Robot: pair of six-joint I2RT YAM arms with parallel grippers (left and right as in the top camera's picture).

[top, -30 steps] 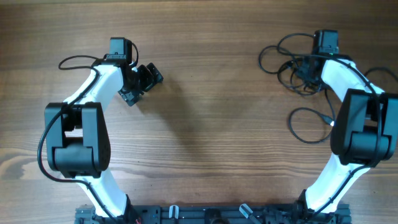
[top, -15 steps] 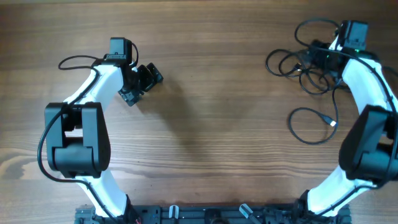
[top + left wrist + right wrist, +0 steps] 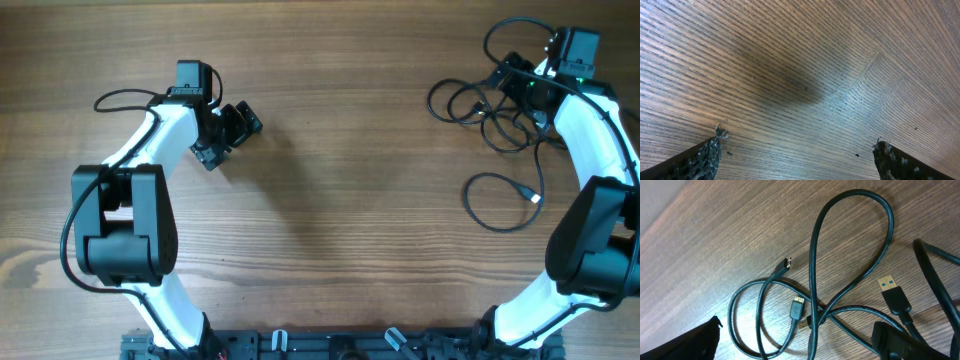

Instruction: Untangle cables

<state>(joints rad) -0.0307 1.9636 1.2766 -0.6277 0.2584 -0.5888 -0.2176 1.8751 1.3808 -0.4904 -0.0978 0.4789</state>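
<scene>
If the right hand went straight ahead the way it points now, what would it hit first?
Likely the cables: their crossing loops by a small plug lie just before the right hand, though depth is unclear.

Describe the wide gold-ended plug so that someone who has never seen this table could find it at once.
On the wooden table, in the right wrist view, find the tall loop of black cable. Just right of it lies a wide flat plug. Its metal end looks gold; the small dark plug and the gold-tipped plug lie left of the loop.
</scene>
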